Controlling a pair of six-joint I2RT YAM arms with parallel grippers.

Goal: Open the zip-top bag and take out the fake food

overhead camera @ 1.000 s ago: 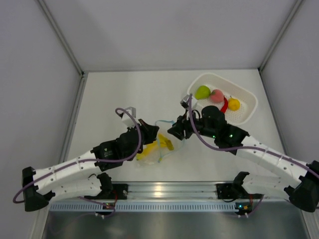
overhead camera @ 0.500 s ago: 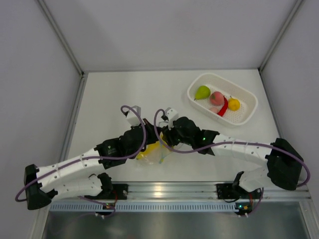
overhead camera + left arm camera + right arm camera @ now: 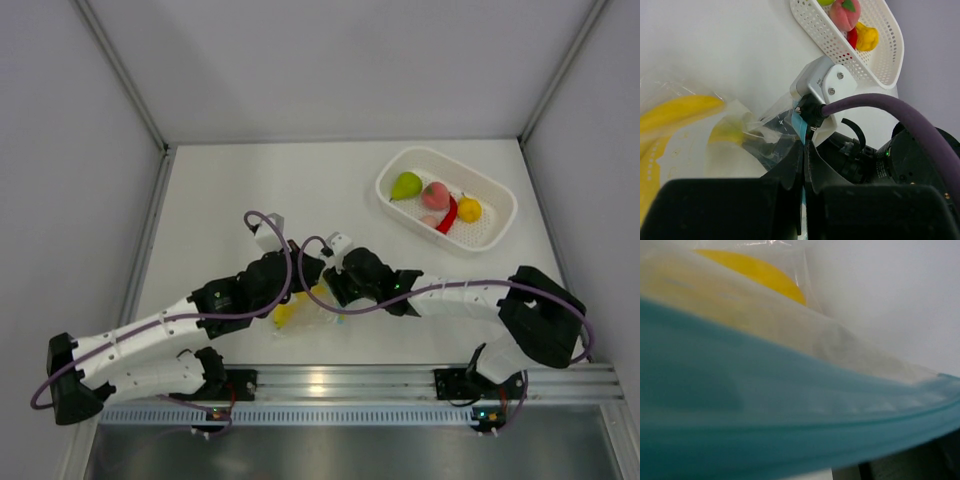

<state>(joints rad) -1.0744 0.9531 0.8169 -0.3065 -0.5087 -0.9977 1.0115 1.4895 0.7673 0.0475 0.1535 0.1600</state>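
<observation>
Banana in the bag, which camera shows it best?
Left wrist: the banana shows large through the zip-top bag. Top external gives a mostly hidden yellow sliver; the right wrist only a blur behind the zip strip.

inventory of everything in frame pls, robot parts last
zip-top bag: 1, clear with blue zip strip, table centre
banana bunch: 1, yellow, inside the bag
basket: 1, white perforated, far right of table
pear: 1, green, in basket
pink pieces: 2, pink, in basket
chili pepper: 1, red, in basket
round fruit: 1, yellow-orange, in basket
table: 1, white
left fingers: 1 pair, black, shut on the bag's zip strip
right fingers: 1 pair, black, at the bag; open or shut unclear
</observation>
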